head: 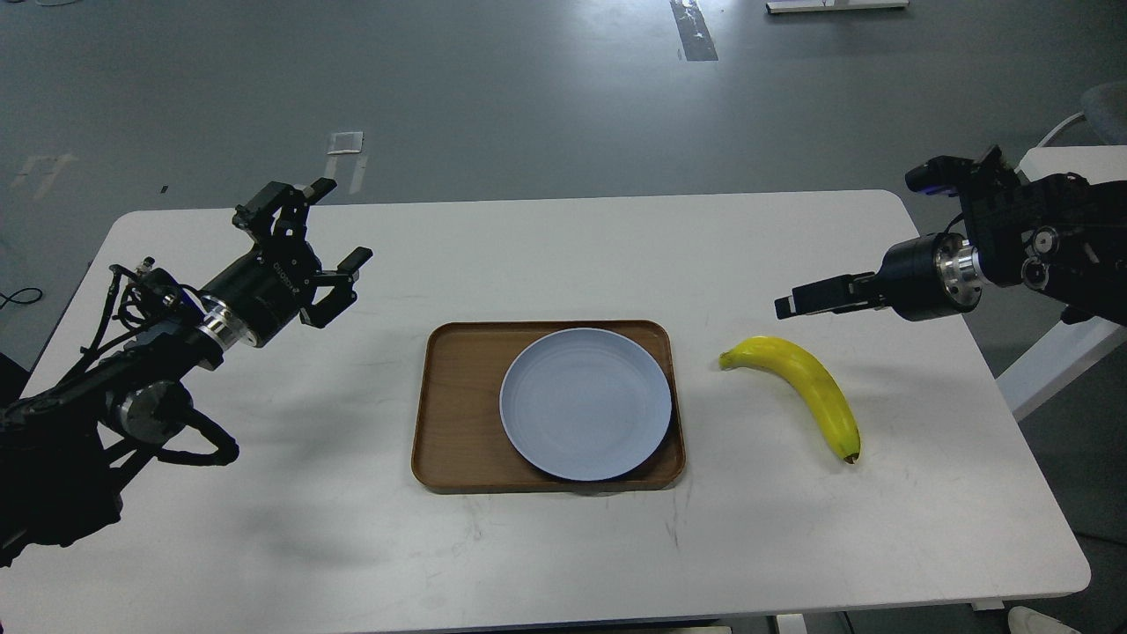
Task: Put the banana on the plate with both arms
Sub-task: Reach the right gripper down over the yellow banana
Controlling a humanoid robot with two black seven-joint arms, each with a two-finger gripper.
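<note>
Banana (806,387) lay right of the plate (585,403); left end effector (339,224) gaped wide, right end effector (788,304) unreadable edge-on.

My left gripper (339,220) up over table's (546,546) left side, fingers wide apart, holding nothing. My right gripper (786,305) seen side-on, can't tell gap; near banana (806,392), not touching. Banana flat on table, right of brown tray (453,405). 1 blue-grey plate (585,403) sits in tray, nothing on it.
</note>
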